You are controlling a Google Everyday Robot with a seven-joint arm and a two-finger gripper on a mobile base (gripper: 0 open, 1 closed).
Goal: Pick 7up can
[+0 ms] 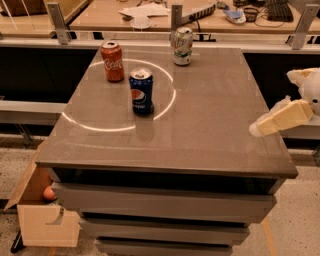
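Note:
The 7up can [182, 46], silver-white with green markings, stands upright near the far edge of the grey table [210, 120]. A red Coca-Cola can [112, 61] stands to its left and a dark blue Pepsi can [141, 91] stands nearer, in front of both. My gripper [280, 120], cream coloured, hangs at the table's right edge, far to the right of and nearer than the 7up can, touching nothing.
A bright ring of light [120, 95] lies on the tabletop around the Pepsi can. A wooden counter [150, 12] with papers and cables runs behind the table. An open cardboard box [40, 210] sits on the floor at the lower left.

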